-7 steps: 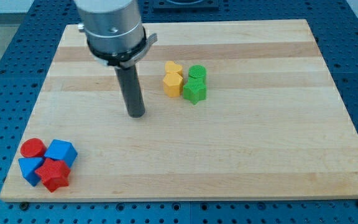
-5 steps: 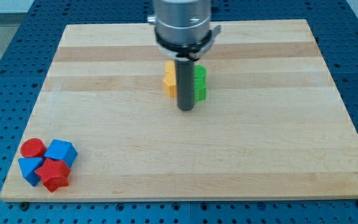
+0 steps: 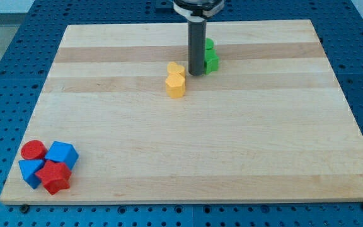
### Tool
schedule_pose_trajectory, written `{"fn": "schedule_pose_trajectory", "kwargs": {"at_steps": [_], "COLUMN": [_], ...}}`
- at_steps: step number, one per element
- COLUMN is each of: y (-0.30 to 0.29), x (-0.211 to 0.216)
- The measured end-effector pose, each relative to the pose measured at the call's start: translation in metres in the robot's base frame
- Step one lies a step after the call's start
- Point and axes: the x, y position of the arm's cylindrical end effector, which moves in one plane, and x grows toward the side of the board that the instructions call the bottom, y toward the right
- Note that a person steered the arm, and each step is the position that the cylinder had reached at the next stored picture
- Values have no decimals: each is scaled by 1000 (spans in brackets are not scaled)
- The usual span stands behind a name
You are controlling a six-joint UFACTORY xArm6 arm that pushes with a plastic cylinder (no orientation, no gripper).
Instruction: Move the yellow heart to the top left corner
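Observation:
The yellow heart (image 3: 175, 67) sits at the upper middle of the wooden board, touching a yellow hexagonal block (image 3: 176, 84) just below it. My tip (image 3: 196, 72) stands just right of the yellow heart, between it and two green blocks (image 3: 210, 56) that the rod partly hides. The green blocks lie up and to the right of the yellow pair. The board's top left corner (image 3: 71, 30) is far to the left of the heart.
A cluster at the bottom left corner holds a red cylinder (image 3: 33, 150), a blue cube (image 3: 62, 153), a blue triangular block (image 3: 29, 171) and a red star (image 3: 55, 176).
My tip swept from the left to the right past the yellow blocks and then upward. The two green blocks were pushed up and to the right, away from the yellow pair.

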Motion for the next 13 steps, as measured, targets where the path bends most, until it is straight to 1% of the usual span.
{"fn": "schedule_pose_trajectory", "kwargs": {"at_steps": [1,2,3,4,5,6,7,8,9,10,11,12,13], "y": [-24,-23,-44,-90,-130,-125,-133,-172,-175,-177,-200,-209,-211], "x": [4,14,24,41,41,60,74,39,-8,21,40,37,25]}}
